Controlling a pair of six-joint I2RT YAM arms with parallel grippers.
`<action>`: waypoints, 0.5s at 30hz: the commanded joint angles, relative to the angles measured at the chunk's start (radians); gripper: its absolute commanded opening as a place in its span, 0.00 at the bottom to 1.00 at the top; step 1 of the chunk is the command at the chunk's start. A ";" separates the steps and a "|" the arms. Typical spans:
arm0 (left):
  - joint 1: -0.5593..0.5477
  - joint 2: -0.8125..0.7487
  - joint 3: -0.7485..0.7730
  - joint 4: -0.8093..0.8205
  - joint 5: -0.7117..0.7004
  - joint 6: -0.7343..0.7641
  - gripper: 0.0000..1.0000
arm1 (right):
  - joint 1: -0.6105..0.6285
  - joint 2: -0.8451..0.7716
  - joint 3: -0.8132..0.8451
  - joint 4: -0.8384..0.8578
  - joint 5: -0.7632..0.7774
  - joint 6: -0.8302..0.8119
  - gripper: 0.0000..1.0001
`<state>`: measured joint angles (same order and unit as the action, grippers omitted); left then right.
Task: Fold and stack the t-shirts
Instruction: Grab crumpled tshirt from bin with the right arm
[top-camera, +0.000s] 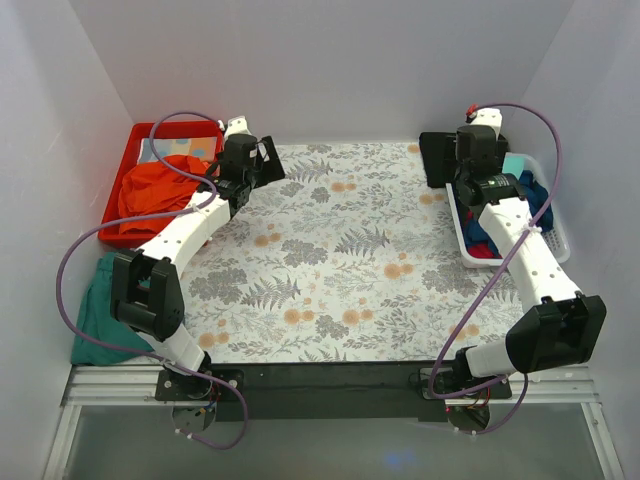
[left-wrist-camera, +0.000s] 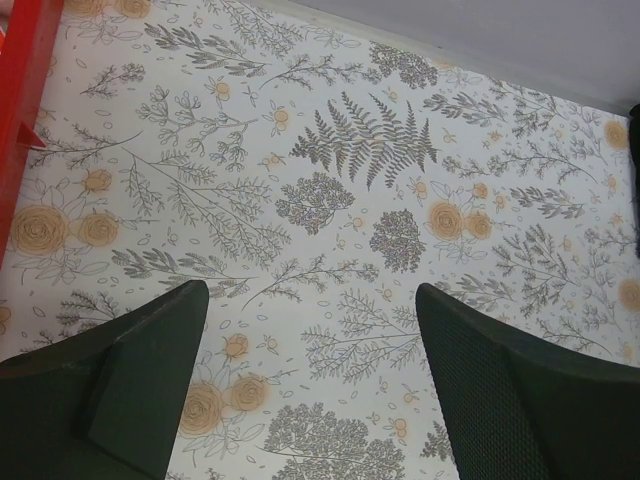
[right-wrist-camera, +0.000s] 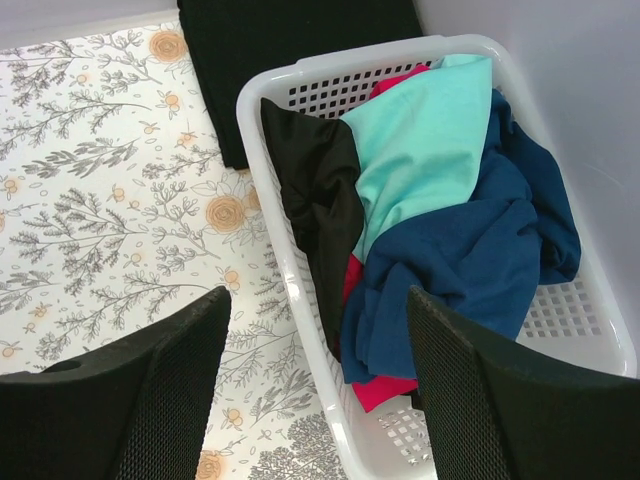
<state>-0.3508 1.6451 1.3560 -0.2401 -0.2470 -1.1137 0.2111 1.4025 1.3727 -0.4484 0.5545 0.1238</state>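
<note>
A white basket (right-wrist-camera: 290, 290) at the table's right holds a heap of t-shirts: a navy blue one (right-wrist-camera: 480, 250) on top, a turquoise one (right-wrist-camera: 420, 130), a black one (right-wrist-camera: 315, 190) along the left wall, and a red-pink one (right-wrist-camera: 385, 390) underneath. A folded black shirt (right-wrist-camera: 300, 60) lies flat on the table beside the basket's far end. My right gripper (right-wrist-camera: 318, 300) is open and empty, hovering over the basket's left rim. My left gripper (left-wrist-camera: 312, 292) is open and empty above the bare floral tablecloth (left-wrist-camera: 330, 200), near the red tray (left-wrist-camera: 20, 100).
The red tray (top-camera: 125, 165) at the back left holds a crumpled orange-red shirt (top-camera: 160, 190). A teal cloth (top-camera: 100, 310) lies on the table's front left corner. White walls enclose the back and both sides. The basket (top-camera: 462, 240) stands against the right wall.
</note>
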 joint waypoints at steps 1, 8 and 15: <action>-0.002 -0.019 0.002 -0.007 -0.023 0.020 0.85 | 0.002 -0.031 -0.009 0.002 0.019 -0.015 0.78; -0.002 -0.018 -0.006 0.001 0.004 0.025 0.89 | 0.002 -0.042 -0.018 0.036 0.030 -0.004 0.81; -0.002 -0.062 -0.038 0.044 0.040 0.017 0.89 | -0.006 -0.004 0.043 0.120 0.091 -0.078 0.82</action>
<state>-0.3508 1.6436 1.3319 -0.2134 -0.2195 -1.1042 0.2108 1.3861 1.3472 -0.4351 0.5804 0.1028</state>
